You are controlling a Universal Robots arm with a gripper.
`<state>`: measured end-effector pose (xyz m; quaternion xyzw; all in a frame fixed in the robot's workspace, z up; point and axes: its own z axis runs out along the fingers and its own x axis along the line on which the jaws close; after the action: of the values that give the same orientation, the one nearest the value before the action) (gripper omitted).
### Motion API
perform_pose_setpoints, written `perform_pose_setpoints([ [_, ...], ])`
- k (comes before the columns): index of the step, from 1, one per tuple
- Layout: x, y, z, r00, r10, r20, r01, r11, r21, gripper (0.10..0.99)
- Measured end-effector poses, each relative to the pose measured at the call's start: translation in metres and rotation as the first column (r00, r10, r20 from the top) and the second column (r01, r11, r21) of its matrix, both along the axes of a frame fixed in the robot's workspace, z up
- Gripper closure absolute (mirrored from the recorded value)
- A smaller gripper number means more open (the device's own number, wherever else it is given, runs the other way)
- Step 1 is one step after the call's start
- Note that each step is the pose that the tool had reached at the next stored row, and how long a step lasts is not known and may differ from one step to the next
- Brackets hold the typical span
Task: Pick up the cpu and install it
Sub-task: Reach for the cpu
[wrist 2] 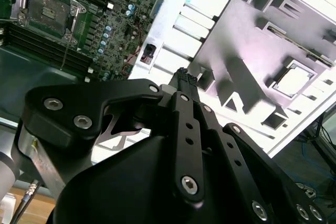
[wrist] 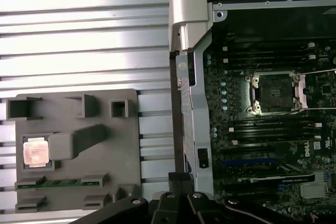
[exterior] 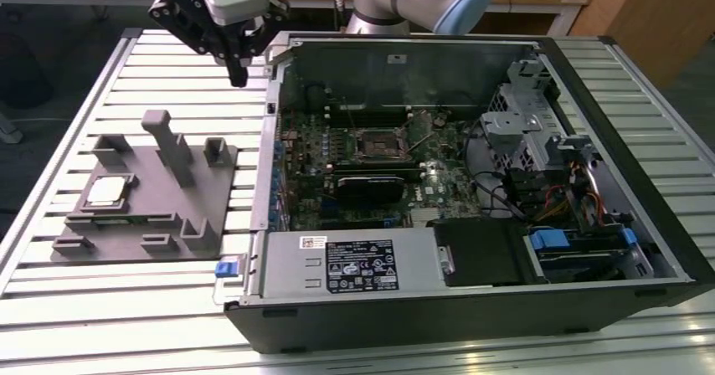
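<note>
Slatted metal tabletop [exterior: 100,325] is being used as the work surface in the exterior view. An open computer case [exterior: 447,329] is being kept on its side at the exterior view's right, so that the motherboard is being presented face up. At the exterior view's left, a grey fixture [exterior: 117,234] is being used to seat the cpu [exterior: 106,192] flat in a shallow pocket, silvery top upward, ready for a grasp from above. The gripper [exterior: 237,75] is being held high at the far side, above the bare table between the fixture and the case and well apart from the cpu. Its fingers are being pressed together with nothing between them.

In the second wrist view, the gripper [wrist 2: 182,73] is being seen from behind, tips meeting and empty. The cpu [wrist 2: 292,80] is being shown resting in the fixture [wrist 2: 247,40], and the black-framed socket [wrist 2: 49,10] is being left unoccupied.

In the first wrist view, the cpu [wrist: 35,151] is being held by the pocket in the fixture [wrist: 123,150], while the socket [wrist: 274,88] is being kept open with its retaining frame raised, judged ready to receive the chip.
</note>
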<state>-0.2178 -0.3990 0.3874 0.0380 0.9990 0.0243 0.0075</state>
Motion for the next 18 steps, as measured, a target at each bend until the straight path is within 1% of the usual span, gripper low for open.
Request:
perform_pose_setpoints([
  [18,-0.0154,0.0000,-0.0007,1.0000,0.000,-0.0001,0.000,1.0000,0.000,0.980],
])
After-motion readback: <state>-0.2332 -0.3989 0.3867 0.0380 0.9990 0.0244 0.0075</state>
